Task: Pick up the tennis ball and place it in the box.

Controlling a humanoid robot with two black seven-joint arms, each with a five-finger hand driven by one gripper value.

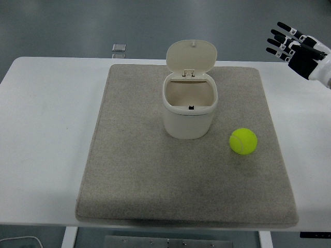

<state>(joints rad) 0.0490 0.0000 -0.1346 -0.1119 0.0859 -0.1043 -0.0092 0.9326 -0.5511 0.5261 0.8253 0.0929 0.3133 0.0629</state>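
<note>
Ball (243, 141) sits on the mat (129, 170), just right of the open box (190, 111), lid up. Right hand (292, 46) hangs high at the far right, fingers spread, empty, well apart from it. Looks light, fuzzy, a bit springy and prone to roll: best wrap fingers around its middle from above.

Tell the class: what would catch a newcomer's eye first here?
The bright yellow ball on the grey mat, just right of the box. That cream box stands mid-mat with its lid flipped up. The right hand hovers at upper right, fingers spread.
</note>
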